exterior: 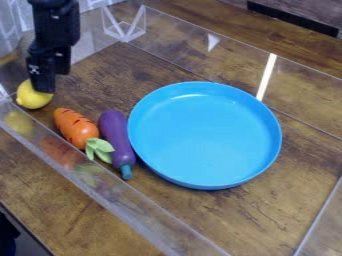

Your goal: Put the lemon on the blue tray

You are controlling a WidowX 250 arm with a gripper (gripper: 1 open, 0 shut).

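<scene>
The lemon, small and bright yellow, lies on the wooden table at the far left. My black gripper points straight down right over it, with its fingers open and covering the lemon's upper right side. I cannot tell whether the fingers touch the fruit. The blue tray, a large round dish with a shallow rim, sits in the middle right with nothing in it.
An orange carrot and a purple eggplant lie side by side between the lemon and the tray. A clear plastic wall runs along the table's near-left edge. A clear stand is at the back.
</scene>
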